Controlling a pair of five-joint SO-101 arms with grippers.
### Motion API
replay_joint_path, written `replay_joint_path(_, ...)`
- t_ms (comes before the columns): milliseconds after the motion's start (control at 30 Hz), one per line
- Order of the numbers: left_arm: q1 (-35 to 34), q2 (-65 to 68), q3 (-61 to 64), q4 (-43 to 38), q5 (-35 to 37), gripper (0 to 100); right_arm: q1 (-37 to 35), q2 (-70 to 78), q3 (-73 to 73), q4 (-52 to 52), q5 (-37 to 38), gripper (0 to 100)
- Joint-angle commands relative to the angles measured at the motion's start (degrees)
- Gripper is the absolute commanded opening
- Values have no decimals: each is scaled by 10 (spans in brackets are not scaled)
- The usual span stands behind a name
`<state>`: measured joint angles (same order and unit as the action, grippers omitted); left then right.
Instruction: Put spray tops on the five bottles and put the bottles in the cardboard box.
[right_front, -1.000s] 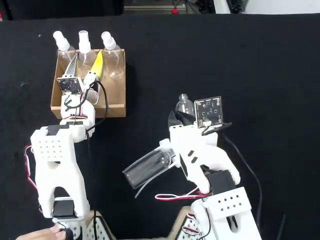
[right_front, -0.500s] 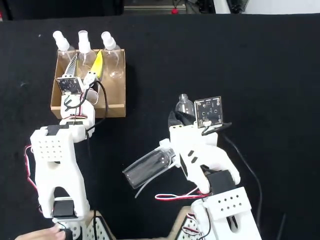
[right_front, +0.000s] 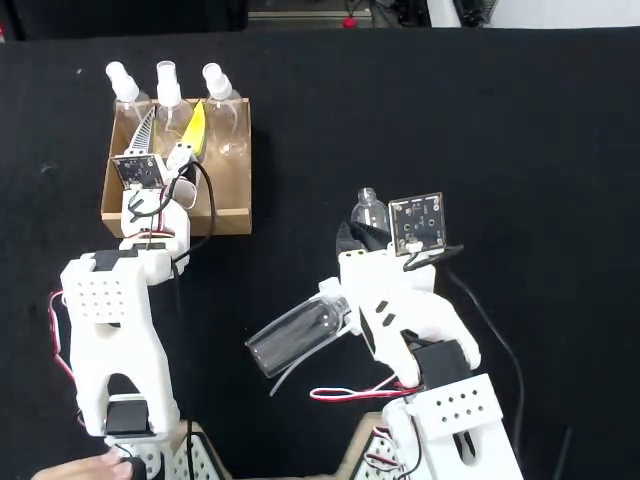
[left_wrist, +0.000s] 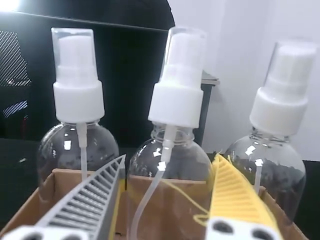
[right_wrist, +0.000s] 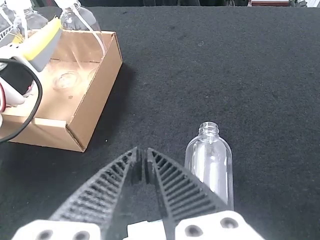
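Observation:
Three clear bottles with white spray tops (right_front: 169, 88) stand along the far wall of the cardboard box (right_front: 230, 190) at the upper left. My left gripper (right_front: 172, 128) is inside the box, open, its grey finger (left_wrist: 90, 200) and yellow finger (left_wrist: 235, 200) on either side of the middle bottle (left_wrist: 170, 150). An uncapped bottle (right_front: 368, 208) (right_wrist: 210, 162) stands upright on the black table just beside my right gripper (right_wrist: 142, 156), which is shut on nothing. Another clear bottle (right_front: 298, 335) lies on its side against the right arm, with a thin white tube (right_front: 287, 377) by it.
The black table (right_front: 520, 150) is bare to the right and behind. The box's near corner (right_wrist: 75, 135) lies a short way from the upright bottle. Red and white wires (right_front: 350, 392) hang by the right arm's base.

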<state>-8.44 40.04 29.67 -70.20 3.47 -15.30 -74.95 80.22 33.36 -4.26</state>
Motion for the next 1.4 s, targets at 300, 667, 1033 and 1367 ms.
replay_joint_path(300, -7, -6, -6, 45, 4, 330, -5, -10, -7, -16, -3, 12)
replay_joint_path(667, -7, -5, -1, 45, 5, 342, -5, -10, -7, -16, -3, 12)
replay_joint_path(1033, -8, -7, 0, 45, 6, 342, -5, -10, -7, -16, -3, 12)
replay_joint_path(1367, -9, -9, 0, 45, 6, 342, -5, -10, -7, -16, -3, 12)
